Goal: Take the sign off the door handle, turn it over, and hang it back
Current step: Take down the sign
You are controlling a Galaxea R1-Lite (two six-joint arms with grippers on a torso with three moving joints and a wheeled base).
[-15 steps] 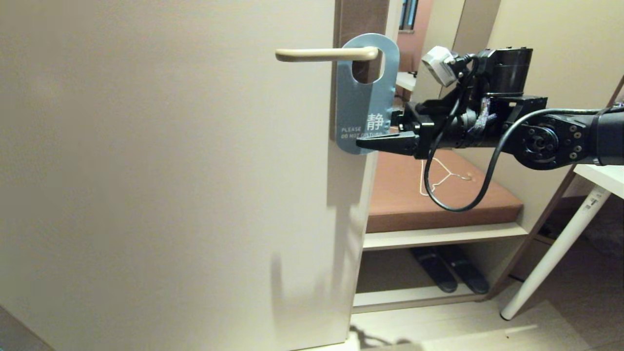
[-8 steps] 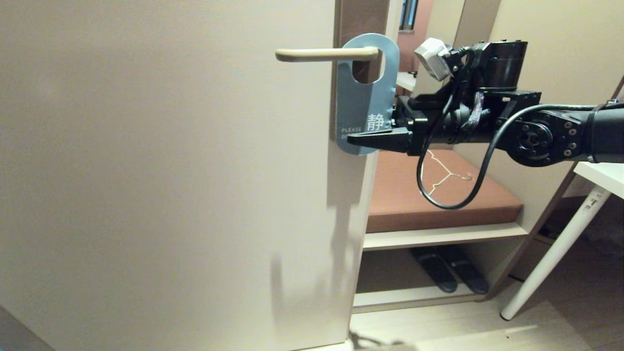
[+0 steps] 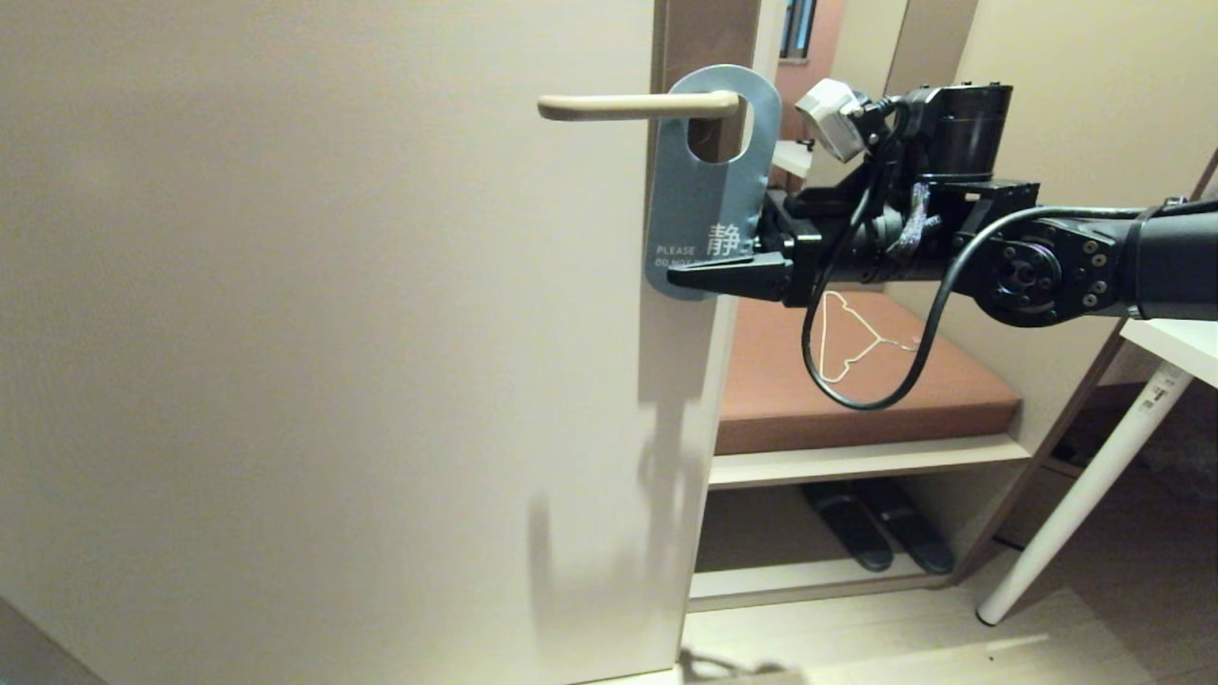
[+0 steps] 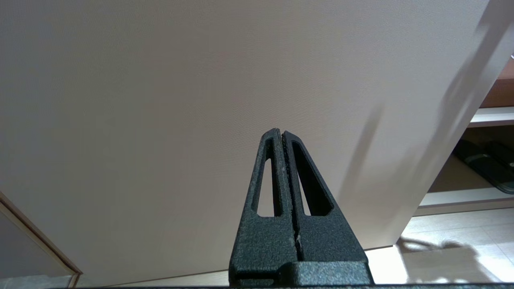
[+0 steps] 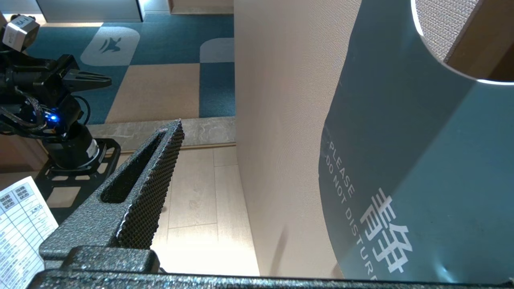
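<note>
At the door's (image 3: 333, 333) three-o'clock edge, the right gripper (image 3: 709, 271), fingers spread, straddles the sign's (image 3: 704, 190) lower end; door handle (image 3: 628, 106) above; left gripper (image 4: 282, 134) pressed together.

The door handle (image 3: 633, 106) juts from its brown plate on the pale door (image 3: 324, 362) and carries the sign (image 3: 699, 205), hung by its hole, blue-grey face outward. Beyond the door's edge, a brown-topped shelf (image 3: 790, 400) bears a thin white wire hanger (image 3: 856, 347); dark slippers (image 3: 875, 538) lie on the shelf below.
</note>
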